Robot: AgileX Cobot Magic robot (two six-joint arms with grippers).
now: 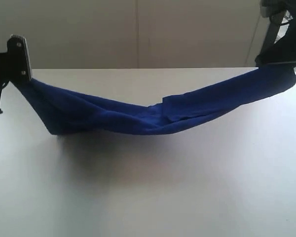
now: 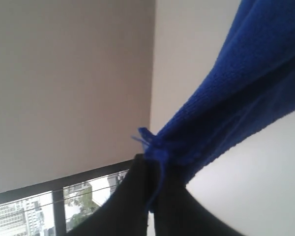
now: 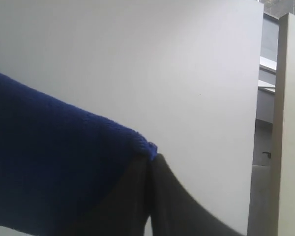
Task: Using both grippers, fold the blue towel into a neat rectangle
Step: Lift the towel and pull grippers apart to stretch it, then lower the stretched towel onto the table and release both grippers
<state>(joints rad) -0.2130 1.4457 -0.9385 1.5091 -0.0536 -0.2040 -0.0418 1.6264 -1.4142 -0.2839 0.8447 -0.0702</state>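
The soft, deep-blue cloth towel (image 1: 153,116) hangs like a hammock between two arms and sags above the flat white table (image 1: 163,197). The black left gripper (image 2: 148,164) is pinched tight on one corner, where a loose thread sticks out. The black right gripper (image 3: 150,164) is pinched tight on the other end, held up higher

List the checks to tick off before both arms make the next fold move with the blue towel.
1. Left gripper shut on the blue towel corner: ok.
2. Right gripper shut on the opposite end: ok.
3. Towel spread flat between the grips: not ok, it is bunched and sagging.
4. Sagging middle off the table: ok.
5. Matching corners held: cannot tell.
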